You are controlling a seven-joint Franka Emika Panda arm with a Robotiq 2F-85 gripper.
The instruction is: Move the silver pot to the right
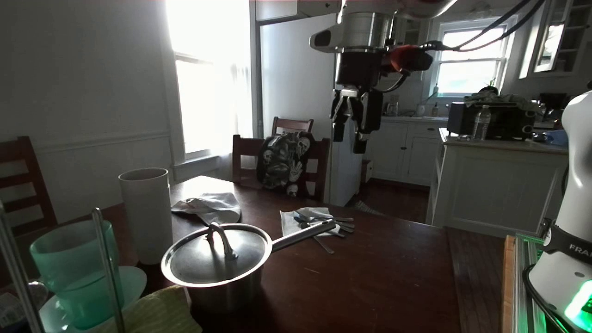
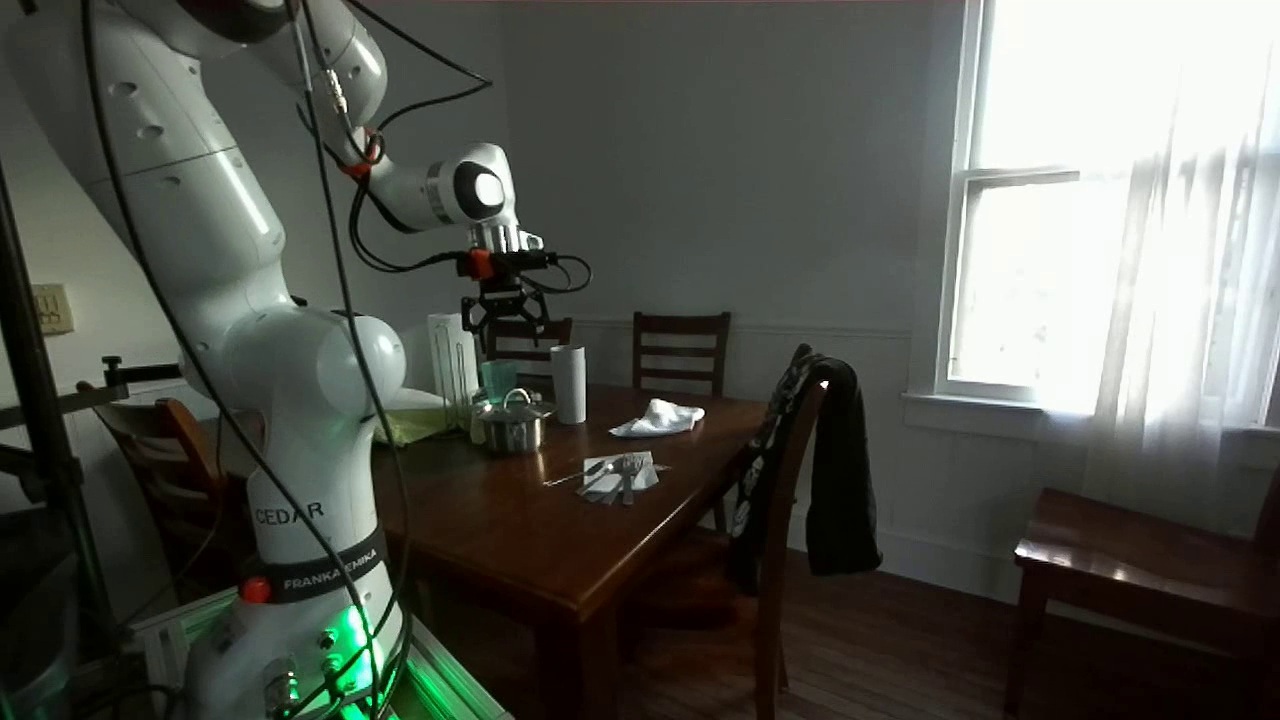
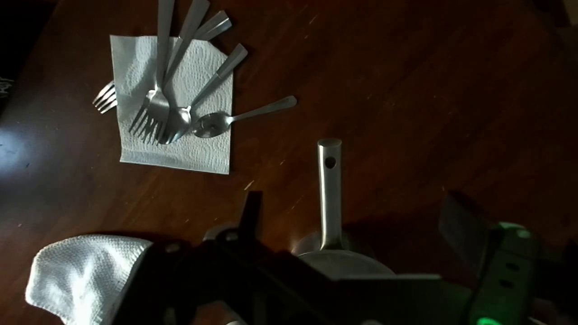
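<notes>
Round silver metal pot (image 1: 217, 273) sits ungrasped. Black gripper (image 1: 349, 138), jaws apart, best descends astride the straight silver handle (image 3: 331, 194).

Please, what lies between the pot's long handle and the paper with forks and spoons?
In the wrist view, a spoon sticks out past the paper; then bare table up to the pot's long handle.

The white arm (image 2: 195, 198) (lettered CEDAR low down) leans up from its green-lit base (image 2: 265, 640), folds over high up and slopes down to the wrist (image 2: 488, 190). The gripper (image 1: 349, 138) hangs below, pointing downward, its two dark fingers (image 3: 461, 231) spread well apart; in so dim a wrist view, the exact tilt of each is hard to judge.
</notes>
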